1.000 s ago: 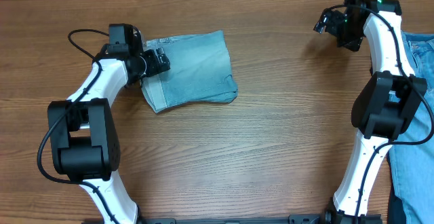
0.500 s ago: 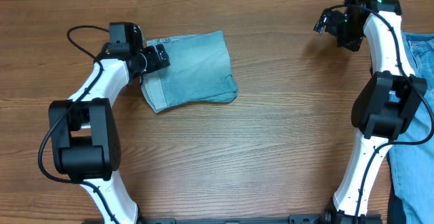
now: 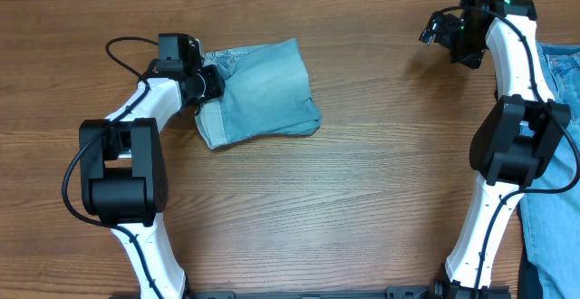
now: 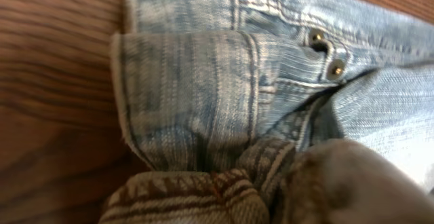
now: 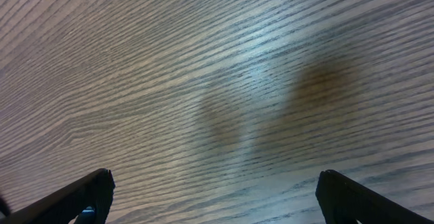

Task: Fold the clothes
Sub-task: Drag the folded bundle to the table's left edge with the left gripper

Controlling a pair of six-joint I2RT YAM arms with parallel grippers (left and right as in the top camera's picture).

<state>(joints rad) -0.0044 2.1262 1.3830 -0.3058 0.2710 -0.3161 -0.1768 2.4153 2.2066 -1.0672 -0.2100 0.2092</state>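
Note:
The clothes (image 3: 265, 91), pale light-blue denim shorts, lie folded into a rough rectangle at the back left of the wooden table. My left gripper (image 3: 209, 83) is at their left edge, shut on the denim. In the left wrist view the waistband and rivets of the clothes (image 4: 203, 81) fill the frame. A bunched fold of denim at the bottom edge hides my fingers. My right gripper (image 3: 433, 29) hangs open over bare wood at the back right, far from the clothes. Its dark fingertips (image 5: 88, 193) stand wide apart with nothing between them.
Deeper-blue denim garments (image 3: 555, 168) lie along the right edge of the table, beside the right arm's base. A black cable (image 3: 122, 47) loops off the left arm. Bare wood (image 3: 317, 208) covers the middle and front.
My left gripper has slid right onto the shorts' left edge and closed on the denim. The shorts have shifted slightly right. The right arm has not moved.

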